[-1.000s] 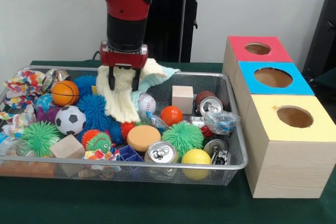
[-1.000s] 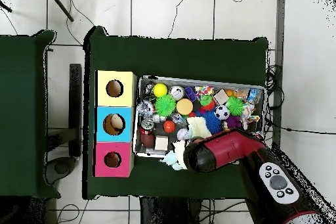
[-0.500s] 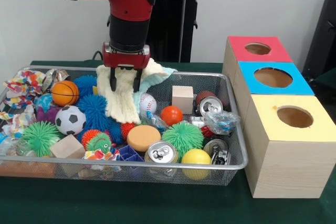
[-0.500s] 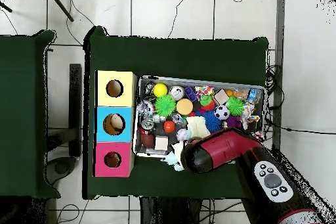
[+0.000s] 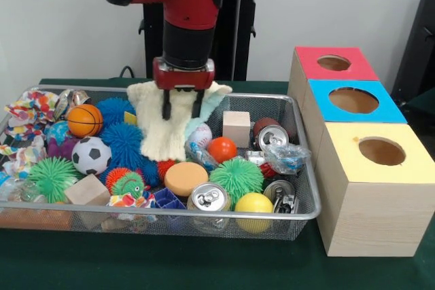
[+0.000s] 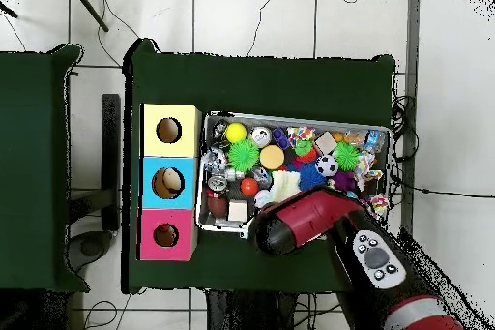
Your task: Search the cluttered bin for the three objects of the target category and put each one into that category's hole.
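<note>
Front view: my fingers (image 5: 181,105) pinch a cream knitted cloth (image 5: 165,125), its limp folds draped over spiky balls in the wire-mesh bin (image 5: 299,188).

A cream knitted cloth (image 5: 165,123) hangs in folds from the gripper (image 5: 181,105), which is closed on its top edge, upper centre of the frame, its lower end draping onto the wire bin (image 5: 307,188). Right of frame stand the red (image 5: 334,63), blue (image 5: 353,100) and yellow (image 5: 381,151) holes.
</note>
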Available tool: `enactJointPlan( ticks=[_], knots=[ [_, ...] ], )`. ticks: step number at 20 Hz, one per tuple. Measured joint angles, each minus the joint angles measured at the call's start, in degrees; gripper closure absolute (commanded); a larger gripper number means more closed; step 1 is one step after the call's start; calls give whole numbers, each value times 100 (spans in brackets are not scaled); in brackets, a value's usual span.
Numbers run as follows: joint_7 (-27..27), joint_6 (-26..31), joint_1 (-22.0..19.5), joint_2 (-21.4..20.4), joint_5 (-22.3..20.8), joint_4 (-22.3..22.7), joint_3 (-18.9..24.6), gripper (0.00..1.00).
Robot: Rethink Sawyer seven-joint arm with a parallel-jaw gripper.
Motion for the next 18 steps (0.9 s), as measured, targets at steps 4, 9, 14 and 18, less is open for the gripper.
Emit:
enactJointPlan(
  ticks=[4,9,14,18],
  knots=[
    [0,-65,355,83,96,79,1,0],
    [0,-78,742,71,216,225,-148,0],
    [1,-80,811,-31,388,267,-234,0],
    [1,-113,868,-173,558,363,-248,0]
  ],
)
